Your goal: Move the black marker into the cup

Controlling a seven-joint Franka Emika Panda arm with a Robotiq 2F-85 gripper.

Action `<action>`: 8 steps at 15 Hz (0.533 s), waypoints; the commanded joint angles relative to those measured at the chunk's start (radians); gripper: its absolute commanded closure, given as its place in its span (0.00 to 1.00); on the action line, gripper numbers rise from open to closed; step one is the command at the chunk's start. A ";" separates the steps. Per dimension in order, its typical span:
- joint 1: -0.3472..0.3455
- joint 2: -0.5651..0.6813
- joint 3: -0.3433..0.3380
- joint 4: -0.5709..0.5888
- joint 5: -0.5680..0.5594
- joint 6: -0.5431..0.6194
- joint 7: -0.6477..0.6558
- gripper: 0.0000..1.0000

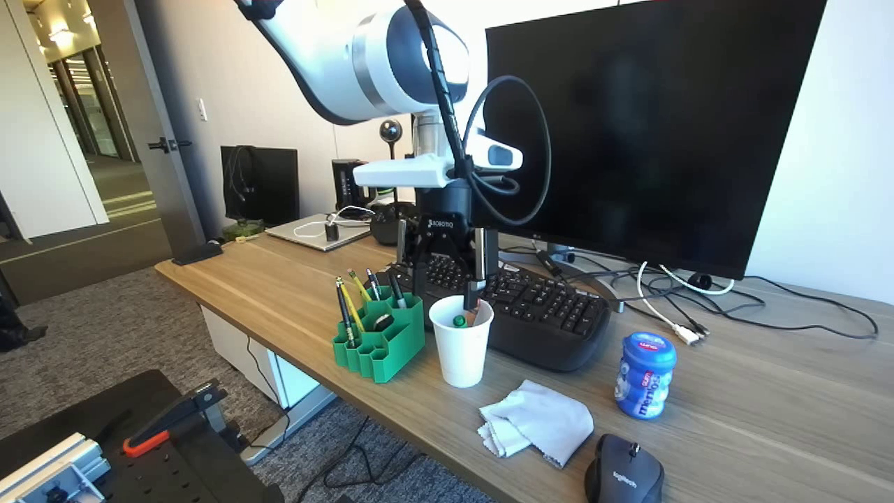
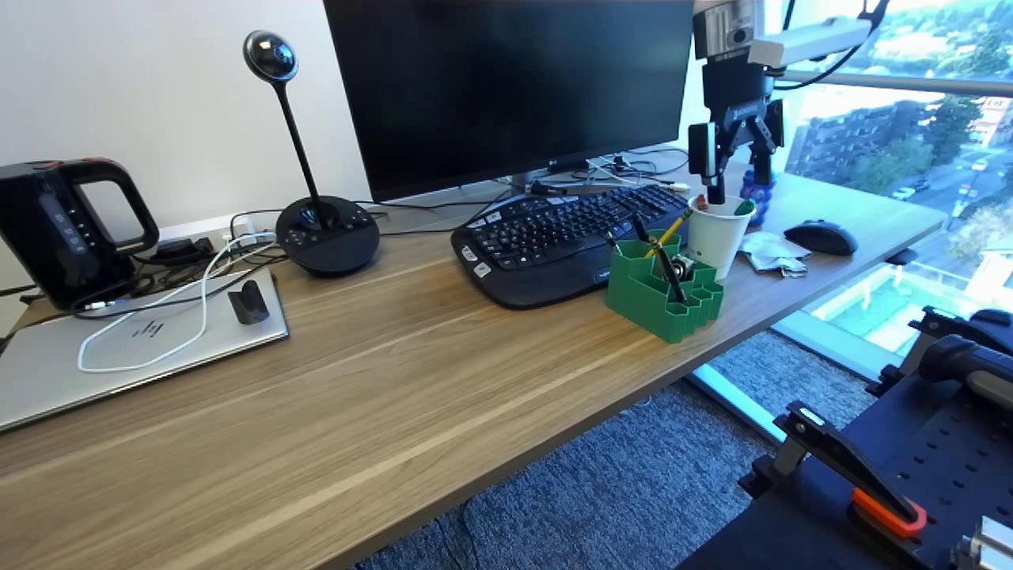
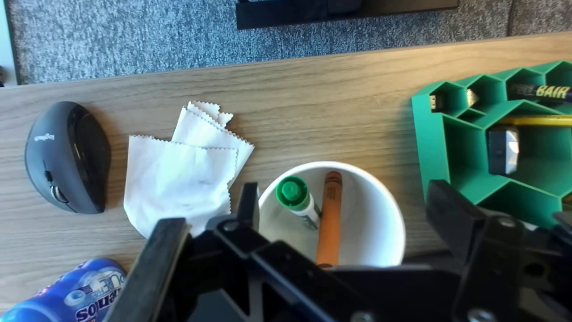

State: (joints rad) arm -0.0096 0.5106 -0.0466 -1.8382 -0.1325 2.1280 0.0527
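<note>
Beside the cup (image 1: 462, 356), green organizer (image 1: 399, 351).

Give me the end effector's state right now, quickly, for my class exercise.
End effector: open, holding nothing.

“logitech” mouse (image 3: 67, 157), “mentos” jar (image 1: 645, 377), “ROBOTIQ” gripper (image 1: 445, 293)
</note>
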 commanded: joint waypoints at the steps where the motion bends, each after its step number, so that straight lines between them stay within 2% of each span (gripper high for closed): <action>1: 0.002 0.018 0.003 0.034 0.011 -0.021 -0.001 0.00; 8: -0.008 0.025 0.012 0.029 0.026 0.009 -0.025 0.00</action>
State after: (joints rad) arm -0.0096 0.5141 -0.0446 -1.8376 -0.1294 2.1326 0.0505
